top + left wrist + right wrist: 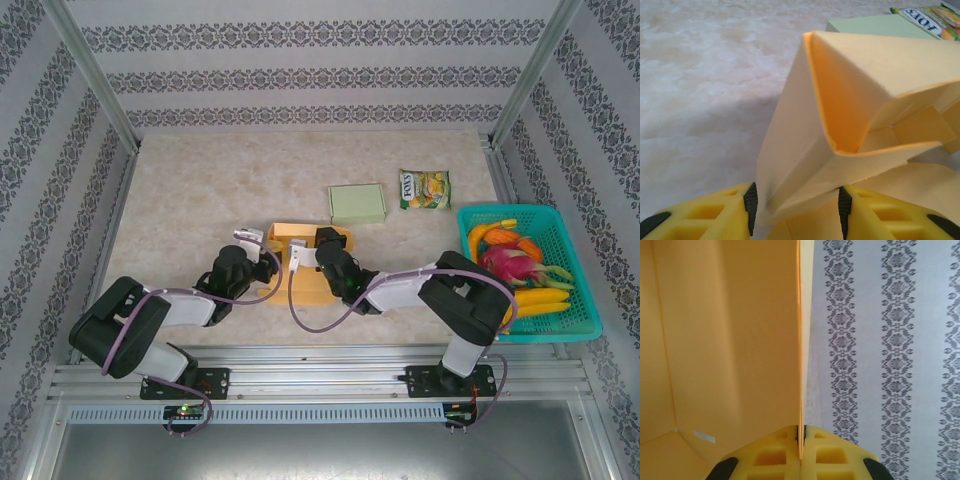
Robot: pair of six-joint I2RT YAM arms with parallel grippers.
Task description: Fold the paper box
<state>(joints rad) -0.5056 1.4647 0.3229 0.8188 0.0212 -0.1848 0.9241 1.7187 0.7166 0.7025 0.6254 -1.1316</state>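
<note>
The orange paper box (290, 232) stands half-formed at the table's centre, between the two wrists. My left gripper (250, 240) comes at it from the left. In the left wrist view a folded double wall of the box (880, 75) runs down between the yellow fingers (715, 215), and the left gripper (796, 200) is part open, with its black pads either side of the fold. My right gripper (298, 256) reaches in from the right. The right wrist view has the right gripper (801, 432) shut on the thin edge of an upright box wall (730, 340).
A pale green box (357, 204) lies behind the paper box, with a snack packet (425, 188) to its right. A teal basket (590, 300) of fruit sits at the right edge. Patterned walls (890, 340) enclose the table.
</note>
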